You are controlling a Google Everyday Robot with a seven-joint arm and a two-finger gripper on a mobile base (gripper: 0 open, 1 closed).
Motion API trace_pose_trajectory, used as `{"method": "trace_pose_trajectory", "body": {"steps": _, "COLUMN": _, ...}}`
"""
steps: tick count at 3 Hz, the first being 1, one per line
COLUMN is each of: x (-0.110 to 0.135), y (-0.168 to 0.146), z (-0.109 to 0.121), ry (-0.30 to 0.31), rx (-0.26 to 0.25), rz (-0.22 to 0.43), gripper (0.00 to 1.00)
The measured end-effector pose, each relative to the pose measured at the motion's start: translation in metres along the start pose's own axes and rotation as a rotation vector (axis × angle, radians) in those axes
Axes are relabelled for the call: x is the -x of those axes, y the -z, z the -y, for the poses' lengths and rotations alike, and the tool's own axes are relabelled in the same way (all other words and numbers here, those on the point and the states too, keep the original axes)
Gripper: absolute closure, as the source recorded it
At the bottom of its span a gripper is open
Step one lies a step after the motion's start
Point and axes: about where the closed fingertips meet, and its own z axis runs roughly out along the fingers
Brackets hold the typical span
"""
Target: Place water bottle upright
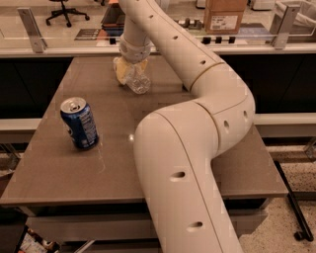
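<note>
The water bottle [138, 82], clear ribbed plastic, is at the far middle of the brown table [163, 89]. It is tilted, with its base low and toward the camera, at or just above the tabletop. My gripper [129, 72], with pale yellow fingers [120, 72], comes down from above and is shut on the bottle's upper part. The bottle's cap and label are hidden behind the gripper. My big white arm [197, 148] fills the right middle of the view.
A blue soda can [79, 123] stands upright on the left of the table. A counter with a glass rail [34, 34] and a cardboard box [224, 15] runs behind the table. My arm hides much of the table's right side.
</note>
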Motion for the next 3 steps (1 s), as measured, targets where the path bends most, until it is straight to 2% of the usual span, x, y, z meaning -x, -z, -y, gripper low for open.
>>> {"method": "trace_pose_trajectory", "body": {"steps": 2, "x": 0.0, "y": 0.002, "z": 0.001, "ry": -0.003, "rx": 0.0, "rz": 0.004, "gripper": 1.0}}
{"method": "trace_pose_trajectory", "body": {"steps": 3, "x": -0.01, "y": 0.01, "z": 0.016, "ry": -0.041, "rx": 0.01, "rz": 0.064, "gripper": 1.0}}
